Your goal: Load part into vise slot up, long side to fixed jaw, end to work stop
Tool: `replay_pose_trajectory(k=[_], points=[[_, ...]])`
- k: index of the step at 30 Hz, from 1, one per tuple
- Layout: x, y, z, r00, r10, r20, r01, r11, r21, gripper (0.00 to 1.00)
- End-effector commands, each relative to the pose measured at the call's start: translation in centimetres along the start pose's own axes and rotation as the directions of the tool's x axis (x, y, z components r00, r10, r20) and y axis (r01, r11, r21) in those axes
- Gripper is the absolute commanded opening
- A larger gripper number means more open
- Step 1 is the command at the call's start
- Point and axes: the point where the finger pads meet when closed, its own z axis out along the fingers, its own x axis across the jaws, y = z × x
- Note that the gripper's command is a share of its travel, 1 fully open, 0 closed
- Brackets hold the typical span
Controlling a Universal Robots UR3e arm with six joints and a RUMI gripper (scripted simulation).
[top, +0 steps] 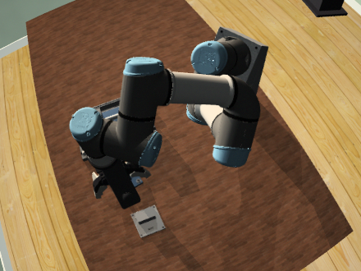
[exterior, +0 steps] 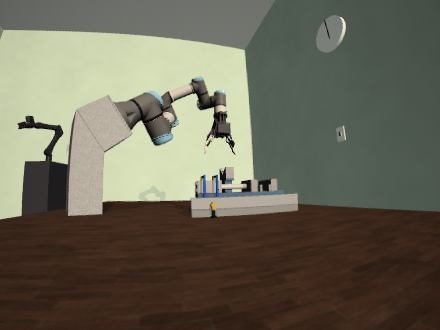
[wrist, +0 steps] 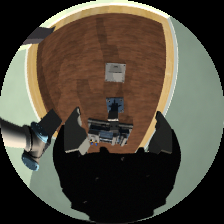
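My gripper (top: pixel 122 185) (exterior: pixel 220 152) (wrist: pixel 119 109) is open and empty. Its fingers point down, high above the fixtures. A blue plate (top: pixel 137 181) (wrist: pixel 108 101) bears a dark stand and is mostly covered by the gripper in the top view. A light block (exterior: pixel 228 173) stands raised behind the vise in the exterior view. Its slot cannot be made out. A grey plate (top: pixel 160 227) (wrist: pixel 115 79) lies beyond the blue plate and shows a dark bar. The vise (exterior: pixel 280 193) (wrist: pixel 93 123) lies between the gripper's fingers and body in the wrist view. The arm hides most of it in the top view.
Blue upright parts (exterior: pixel 217 186) stand at one end of the vise. The vise's pale base (exterior: pixel 245 205) has a small yellow and black fitting at its front. The arm's pedestal (exterior: pixel 89 170) stands to the left, and a dark cabinet (exterior: pixel 37 187) stands beyond it.
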Motion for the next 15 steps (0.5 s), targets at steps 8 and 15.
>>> replay_pose_trajectory(k=[8,15], points=[[-1.8,-3.4,-0.2,0.999,0.031,-0.019,-0.030,0.998,0.047,1.00],[-1.8,-3.6,-0.2,0.999,0.032,-0.019,-0.031,0.998,0.049,1.00]])
